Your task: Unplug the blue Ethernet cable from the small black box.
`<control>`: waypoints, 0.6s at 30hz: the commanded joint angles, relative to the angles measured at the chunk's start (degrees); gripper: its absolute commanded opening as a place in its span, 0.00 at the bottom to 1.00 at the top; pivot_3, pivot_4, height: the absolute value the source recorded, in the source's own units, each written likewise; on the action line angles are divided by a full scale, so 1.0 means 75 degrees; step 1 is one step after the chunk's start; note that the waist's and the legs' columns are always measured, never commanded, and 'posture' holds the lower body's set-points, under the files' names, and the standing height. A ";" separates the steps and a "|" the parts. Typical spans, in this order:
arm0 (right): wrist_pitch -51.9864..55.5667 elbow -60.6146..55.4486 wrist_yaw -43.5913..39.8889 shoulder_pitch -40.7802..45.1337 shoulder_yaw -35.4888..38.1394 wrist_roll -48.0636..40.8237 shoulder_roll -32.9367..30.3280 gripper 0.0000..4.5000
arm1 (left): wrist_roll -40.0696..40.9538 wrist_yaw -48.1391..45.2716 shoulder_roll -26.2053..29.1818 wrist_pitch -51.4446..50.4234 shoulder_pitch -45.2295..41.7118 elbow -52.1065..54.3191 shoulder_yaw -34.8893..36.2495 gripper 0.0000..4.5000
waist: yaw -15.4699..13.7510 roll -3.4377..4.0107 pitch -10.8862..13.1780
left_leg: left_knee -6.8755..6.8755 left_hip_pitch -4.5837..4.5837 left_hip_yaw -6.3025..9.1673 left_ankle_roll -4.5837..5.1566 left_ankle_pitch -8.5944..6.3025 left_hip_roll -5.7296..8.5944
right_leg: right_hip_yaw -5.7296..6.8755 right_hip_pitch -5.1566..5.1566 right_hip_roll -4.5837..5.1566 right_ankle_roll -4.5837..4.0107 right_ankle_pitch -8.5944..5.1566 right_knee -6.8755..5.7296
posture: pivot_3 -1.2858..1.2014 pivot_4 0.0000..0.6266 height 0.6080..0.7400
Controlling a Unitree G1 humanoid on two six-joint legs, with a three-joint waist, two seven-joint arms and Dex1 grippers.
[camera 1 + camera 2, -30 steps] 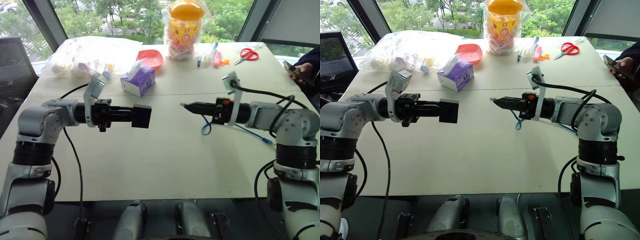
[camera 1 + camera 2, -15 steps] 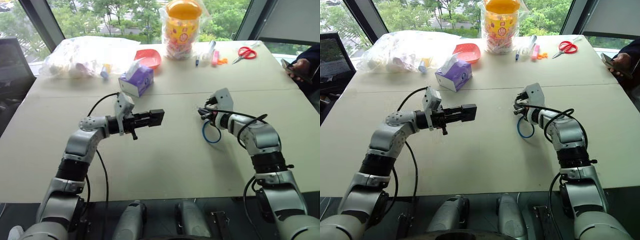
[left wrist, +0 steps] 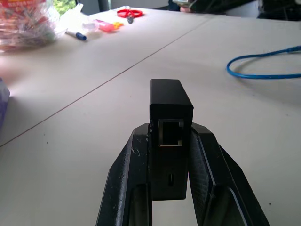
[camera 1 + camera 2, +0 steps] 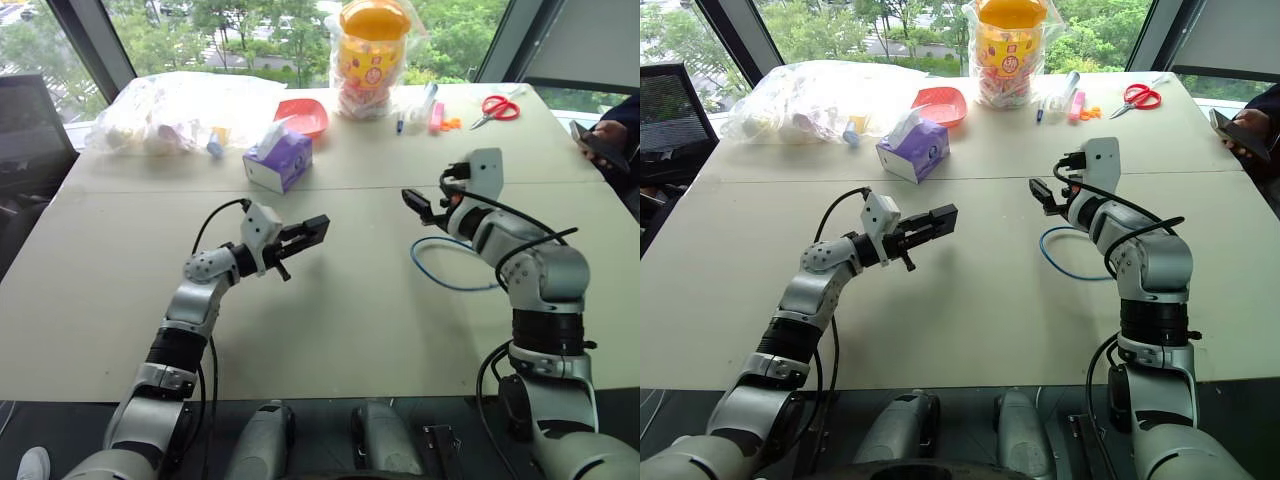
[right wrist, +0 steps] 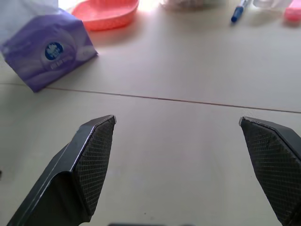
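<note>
My left gripper (image 4: 300,237) is shut on the small black box (image 3: 170,123), holding it just above the table left of centre. The box's port faces back along the fingers and has nothing in it. The blue Ethernet cable (image 4: 448,268) lies in a loose loop on the table beneath my right forearm, apart from the box; a stretch of it also shows as a blue curve (image 3: 263,70). My right gripper (image 5: 188,155) hovers over the table beyond the loop, open wide, with nothing between its fingers (image 5: 91,160).
At the back stand a purple tissue box (image 4: 278,158), a red dish (image 4: 302,115), a plastic bag of items (image 4: 170,105), a yellow-lidded jar (image 4: 365,60), markers (image 4: 430,110) and red scissors (image 4: 497,108). A person's hand holding a phone (image 4: 603,140) is at the far right edge.
My right gripper has opened and let the blue cable go; its loop now lies on the table. My left gripper has sunk toward the table with the black box still in it.
</note>
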State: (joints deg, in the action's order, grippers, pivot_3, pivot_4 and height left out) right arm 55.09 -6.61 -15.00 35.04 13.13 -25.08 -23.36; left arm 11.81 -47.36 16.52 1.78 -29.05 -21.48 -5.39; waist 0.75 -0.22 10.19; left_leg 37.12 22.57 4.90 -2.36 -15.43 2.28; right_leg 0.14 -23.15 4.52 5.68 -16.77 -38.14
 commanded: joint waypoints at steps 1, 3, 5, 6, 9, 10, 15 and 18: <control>0.0670 -0.1094 0.0001 0.0120 0.0314 -0.0651 0.0050 0.97 | -0.0042 0.0218 -0.0170 0.0303 -0.0003 -0.0373 0.0146 0.10 | 0.0001 0.0001 0.0000 | 0.0000 0.0000 0.0000 0.0001 0.0000 0.0000 | 0.0000 0.0000 0.0001 0.0000 0.0000 0.0000 | 0.52 0.24 1.00; 0.0928 -0.1445 0.0035 0.0059 0.0312 -0.0803 0.0030 0.97 | -0.0051 0.0244 -0.0210 0.0452 0.0053 -0.0595 0.0190 0.10 | -0.0001 0.0002 -0.0001 | 0.0000 0.0000 0.0001 0.0003 -0.0001 0.0000 | 0.0000 0.0000 0.0000 0.0000 0.0000 0.0000 | 0.52 0.24 1.00; 0.1111 -0.1673 0.0075 0.0005 0.0340 -0.0921 0.0025 0.99 | -0.0059 0.0286 -0.0230 0.0542 0.0128 -0.0782 0.0223 0.21 | 0.0003 0.0002 -0.0002 | 0.0000 -0.0005 0.0000 0.0003 -0.0002 0.0000 | 0.0000 0.0005 0.0000 0.0000 0.0000 -0.0001 | 0.52 0.24 1.00; 0.1154 -0.1723 0.0090 -0.0011 0.0334 -0.0951 0.0030 1.00 | -0.0067 0.0285 -0.0229 0.0588 0.0139 -0.0888 0.0235 0.32 | 0.0011 0.0002 -0.0002 | 0.0000 -0.0009 0.0000 0.0004 -0.0002 0.0000 | 0.0000 0.0009 0.0000 0.0000 0.0000 -0.0001 | 0.52 0.24 1.00; 0.1219 -0.1817 0.0127 -0.0076 0.0306 -0.0992 0.0035 1.00 | -0.0089 0.0268 -0.0212 0.0739 0.0169 -0.1132 0.0243 0.62 | 0.0026 0.0002 -0.0002 | 0.0000 -0.0013 -0.0001 0.0005 -0.0002 0.0000 | 0.0000 0.0011 -0.0002 0.0002 0.0002 -0.0003 | 0.52 0.24 1.00; 0.1221 -0.1822 0.0145 -0.0087 0.0304 -0.1002 0.0043 1.00 | -0.0090 0.0262 -0.0203 0.0785 0.0168 -0.1189 0.0245 0.71 | 0.0021 0.0002 -0.0002 | 0.0000 -0.0013 -0.0001 0.0006 -0.0002 0.0000 | 0.0000 0.0010 -0.0003 0.0003 0.0002 -0.0003 | 0.52 0.24 1.00; 0.1329 -0.1960 0.0026 -0.0284 0.0168 -0.1116 -0.0032 1.00 | 0.0065 0.0375 -0.0010 0.0665 0.0103 -0.0942 0.0480 0.97 | 0.0039 0.0003 -0.0003 | 0.0000 -0.0013 -0.0002 0.0006 -0.0002 -0.0001 | 0.0000 0.0011 -0.0004 0.0003 0.0003 -0.0004 | 0.52 0.24 1.00; 0.1393 -0.2299 -0.0397 -0.0792 -0.0184 -0.1150 -0.0463 1.00 | 0.0226 0.0366 0.0216 0.0358 0.0077 -0.0554 0.0691 0.97 | 0.0027 0.0003 -0.0002 | -0.0001 -0.0013 0.0000 0.0006 -0.0002 -0.0004 | 0.0000 0.0009 -0.0007 0.0003 0.0003 -0.0004 | 0.52 0.24 1.00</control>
State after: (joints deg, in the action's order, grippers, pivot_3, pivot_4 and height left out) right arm 65.62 -20.76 -15.91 30.18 12.79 -32.83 -25.22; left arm 12.03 -44.84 17.03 5.45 -27.95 -28.78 -2.34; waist 0.95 -0.20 10.18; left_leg 37.11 22.48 4.90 -2.31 -15.45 2.25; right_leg 0.14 -23.08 4.47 5.70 -16.75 -38.16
